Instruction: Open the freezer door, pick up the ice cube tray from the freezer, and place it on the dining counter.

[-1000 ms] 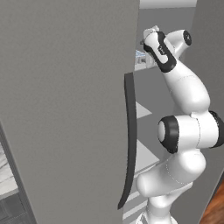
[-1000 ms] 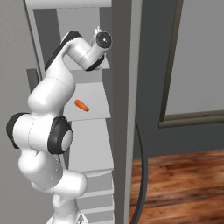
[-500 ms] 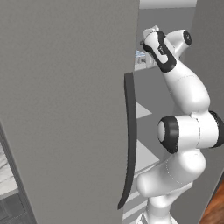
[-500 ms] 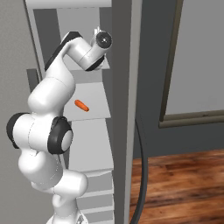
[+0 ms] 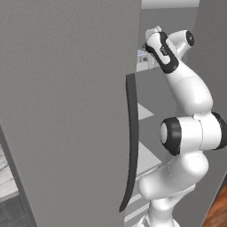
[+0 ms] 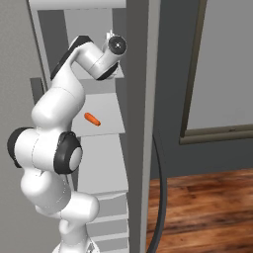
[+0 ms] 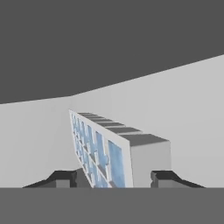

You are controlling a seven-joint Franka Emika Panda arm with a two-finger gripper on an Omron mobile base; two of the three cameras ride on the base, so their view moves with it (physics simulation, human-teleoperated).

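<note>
The freezer door [image 5: 66, 111] stands swung wide open at the left, its long dark curved handle [image 5: 131, 142] on the edge facing me. My arm reaches up into the freezer's top shelf. The ice cube tray [image 7: 103, 151], pale-rimmed with two rows of light blue cells, lies on that shelf and runs away from the hand. My gripper [image 7: 114, 179] is open at its near end, with the right fingertip overlapping it and the left one standing off with a gap. A pale blue bit of the ice cube tray [image 5: 142, 56] shows beside the hand.
A small orange item [image 6: 92, 119] lies on the shelf below. The neighbouring door's dark handle [image 6: 160, 197] curves down at the right, above the wood floor [image 6: 207, 207]. A sliver of marble top [image 5: 4, 177] shows past the open door; I cannot tell whether it is the dining counter.
</note>
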